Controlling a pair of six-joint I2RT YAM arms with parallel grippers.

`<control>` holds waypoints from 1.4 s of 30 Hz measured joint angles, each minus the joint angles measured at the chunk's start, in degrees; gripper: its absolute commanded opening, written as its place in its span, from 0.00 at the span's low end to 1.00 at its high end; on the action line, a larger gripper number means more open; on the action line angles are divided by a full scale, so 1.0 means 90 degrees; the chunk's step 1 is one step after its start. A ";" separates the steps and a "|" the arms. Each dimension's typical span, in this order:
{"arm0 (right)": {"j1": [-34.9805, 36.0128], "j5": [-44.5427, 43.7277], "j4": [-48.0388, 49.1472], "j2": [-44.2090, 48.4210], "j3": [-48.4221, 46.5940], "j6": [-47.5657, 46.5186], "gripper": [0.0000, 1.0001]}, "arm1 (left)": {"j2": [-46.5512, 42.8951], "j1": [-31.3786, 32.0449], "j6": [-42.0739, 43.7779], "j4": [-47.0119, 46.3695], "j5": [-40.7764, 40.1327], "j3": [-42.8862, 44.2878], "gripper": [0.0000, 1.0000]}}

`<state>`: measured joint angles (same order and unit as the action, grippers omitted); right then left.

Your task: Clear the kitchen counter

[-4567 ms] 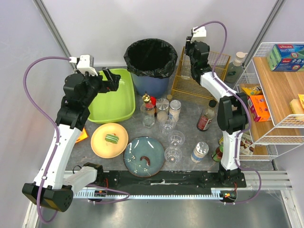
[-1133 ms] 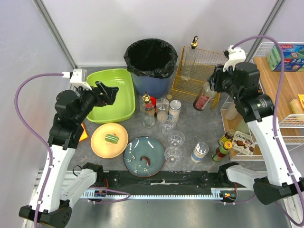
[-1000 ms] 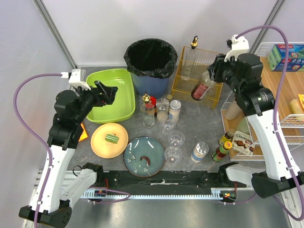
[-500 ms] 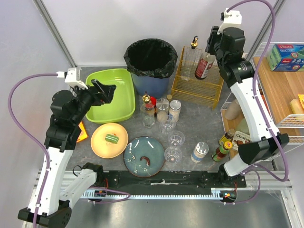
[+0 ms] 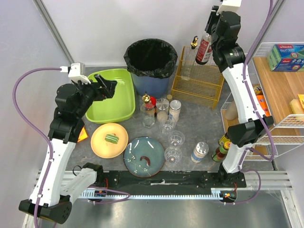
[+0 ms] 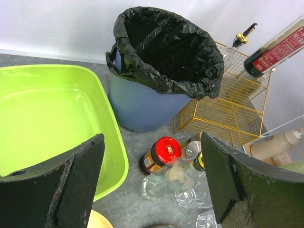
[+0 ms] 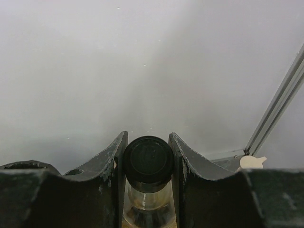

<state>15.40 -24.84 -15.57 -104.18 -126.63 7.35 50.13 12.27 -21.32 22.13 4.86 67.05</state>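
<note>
The grey mottled kitchen counter (image 5: 194, 121) holds jars, glasses and plates. My right gripper (image 5: 209, 34) is shut on the neck of a dark sauce bottle with a red label (image 5: 204, 48). It holds the bottle high over the back of the yellow wire basket (image 5: 199, 78). In the right wrist view the fingers (image 7: 111, 164) clamp just under the black cap (image 7: 148, 161). The bottle also shows in the left wrist view (image 6: 278, 50). My left gripper (image 5: 107, 88) is open and empty above the green tub (image 5: 111, 97). In its own view it (image 6: 151, 142) looks down on a red-lidded jar (image 6: 164, 152).
A black-lined bin (image 5: 151, 57) stands at the back. A gold-topped bottle (image 5: 194, 42) stands in the basket. Jars and several glasses (image 5: 168, 123) cluster mid-counter. A yellow plate (image 5: 109, 140), a blue plate (image 5: 144, 156) and a shaker (image 5: 200, 152) sit near the front. A white wire rack (image 5: 275, 95) stands at the right.
My right arm has picked the sauce bottle up from the counter's right side and swung it up and back over the wire basket. My left gripper has shifted only slightly and stayed open.
</note>
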 measured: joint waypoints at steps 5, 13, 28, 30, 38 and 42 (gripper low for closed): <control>-0.0192 0.0002 0.0112 -0.0539 -0.0333 0.0017 0.00 | 0.0192 0.0005 0.0034 -0.0226 0.0029 0.0002 0.88; -0.0583 0.0112 0.0308 -0.0993 -0.0335 0.0073 0.00 | 0.0503 0.0005 0.0034 -0.0430 0.0226 0.0002 0.88; -0.0787 0.0712 0.1292 -0.1049 0.0440 0.0265 0.00 | 0.0593 0.0005 0.0034 -0.0474 0.0316 0.0002 0.88; -0.0782 0.0763 0.1333 -0.1088 0.0532 0.0289 0.00 | 0.0593 0.0005 0.0034 -0.0474 0.0313 0.0002 0.88; -0.0784 0.0780 0.1472 -0.1103 0.1290 0.0345 0.00 | 0.0593 0.0005 0.0034 -0.0474 0.0313 0.0002 0.88; -0.0784 0.0787 0.1659 -0.1103 0.1729 0.0352 0.00 | 0.0605 0.0005 0.0034 -0.0474 0.0313 0.0002 0.88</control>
<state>8.34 -17.76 -0.64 -114.10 -111.07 10.52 55.57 12.32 -21.02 17.87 7.68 67.07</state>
